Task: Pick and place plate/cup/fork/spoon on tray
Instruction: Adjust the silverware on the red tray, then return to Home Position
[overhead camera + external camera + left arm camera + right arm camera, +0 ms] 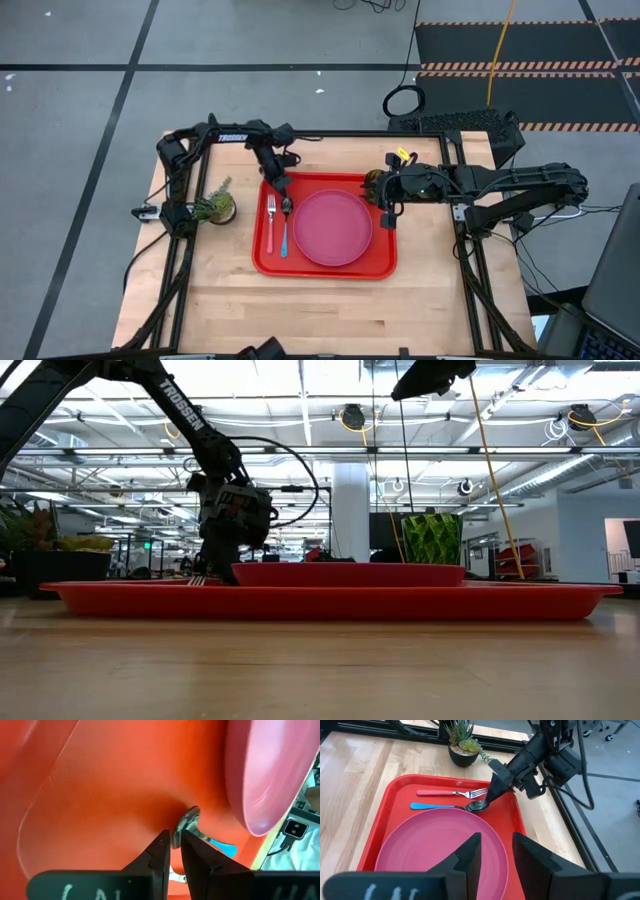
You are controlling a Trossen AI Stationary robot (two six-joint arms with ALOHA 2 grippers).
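Note:
The red tray (385, 262) lies mid-table. On it rests the pink plate (332, 227). To the plate's left, the fork (270, 222) and the blue-handled spoon (285, 228) lie side by side. The green cup (432, 538) stands upright by the tray's far right corner, its base hidden behind the plate. My left gripper (172, 840) slants down at the spoon's bowl (188, 818), its fingers a narrow gap apart. My right gripper (495, 852) hangs open above the tray's right part, holding nothing. My left gripper has its fingertips (489, 799) right at the far end of the spoon's bowl (477, 806), coming from the far side and slanting down. Whether they touch it I cannot tell. The spoon lies flat on the tray, handle toward the near edge.
A small potted plant (216, 207) stands on the table left of the tray, close to the left arm. Bare wood lies in front of the tray and to its right. The table's black frame rails run along the edges.

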